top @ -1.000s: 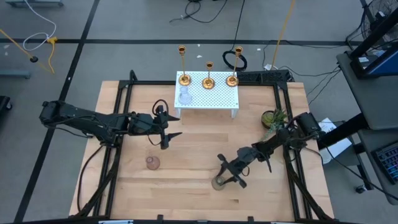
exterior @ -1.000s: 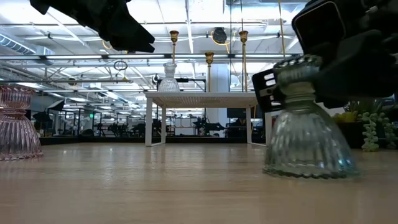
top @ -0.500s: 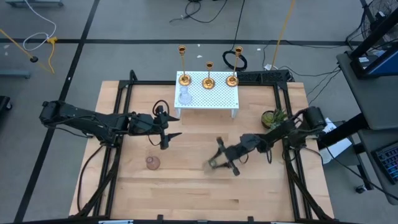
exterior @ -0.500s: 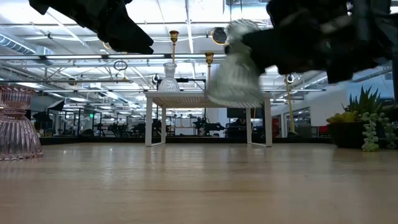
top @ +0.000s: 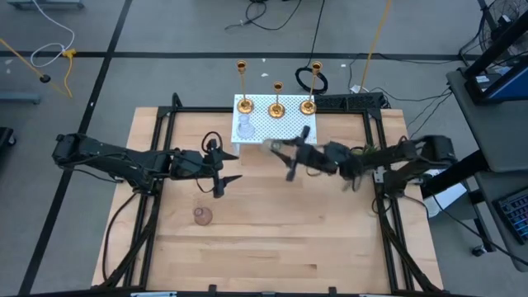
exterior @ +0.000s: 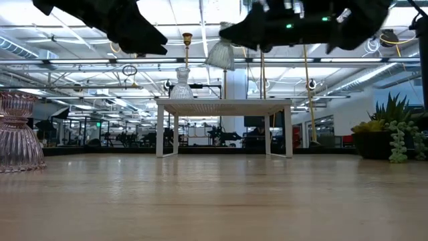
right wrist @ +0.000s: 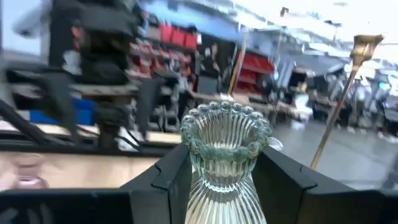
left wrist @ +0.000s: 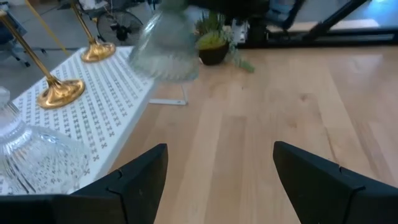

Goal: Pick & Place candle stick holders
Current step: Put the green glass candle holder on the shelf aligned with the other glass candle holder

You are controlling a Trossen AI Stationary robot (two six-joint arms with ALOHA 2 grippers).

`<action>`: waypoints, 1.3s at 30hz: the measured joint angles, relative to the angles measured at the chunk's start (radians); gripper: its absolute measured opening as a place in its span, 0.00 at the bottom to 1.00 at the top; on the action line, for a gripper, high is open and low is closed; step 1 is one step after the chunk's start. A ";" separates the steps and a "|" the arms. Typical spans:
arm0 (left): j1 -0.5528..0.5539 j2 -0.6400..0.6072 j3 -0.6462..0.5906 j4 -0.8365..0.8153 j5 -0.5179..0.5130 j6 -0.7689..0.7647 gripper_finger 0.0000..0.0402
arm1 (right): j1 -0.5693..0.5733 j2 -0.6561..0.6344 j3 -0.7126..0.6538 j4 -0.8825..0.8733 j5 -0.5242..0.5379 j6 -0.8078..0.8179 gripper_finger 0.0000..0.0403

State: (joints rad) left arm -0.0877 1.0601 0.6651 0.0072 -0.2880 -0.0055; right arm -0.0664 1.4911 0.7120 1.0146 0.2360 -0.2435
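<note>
My right gripper [top: 279,150] is shut on the greenish ribbed glass holder [right wrist: 224,163] and holds it in the air at the near edge of the white perforated stand [top: 289,128]. The holder also shows in the low view [exterior: 221,55]. On the stand are a clear glass holder [top: 245,128] and three gold candlesticks [top: 276,101]. A pink glass holder [top: 202,215] stands on its base on the table. My left gripper [top: 224,173] is open and empty, left of the stand, above the table. My right gripper pinches the greenish holder's ribbed body just below its beaded rim [right wrist: 219,177] between its two fingers. The fingers come roughly level from the table's right side. The holder is lifted clear of the table and stand, close to upright, wide base down [exterior: 221,65].
A small green potted plant [top: 360,157] stands at the table's right edge, under my right arm. The bare wooden tabletop [top: 272,239] spreads across the near half. Cables lie on the floor beyond the far edge.
My right gripper has lifted the greenish holder off the table near the near edge and carried it up and toward the far edge, to the front of the white stand. The holder has gone from standing on its base to hanging clear.
</note>
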 joint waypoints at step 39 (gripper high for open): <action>0.000 0.000 0.000 0.011 0.000 0.002 0.74 | -0.249 0.151 0.099 -0.158 -0.004 0.200 0.38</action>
State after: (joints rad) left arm -0.0875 1.0601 0.6651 0.0185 -0.2879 -0.0036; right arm -0.3153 1.6417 0.8107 0.8563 0.2325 -0.0437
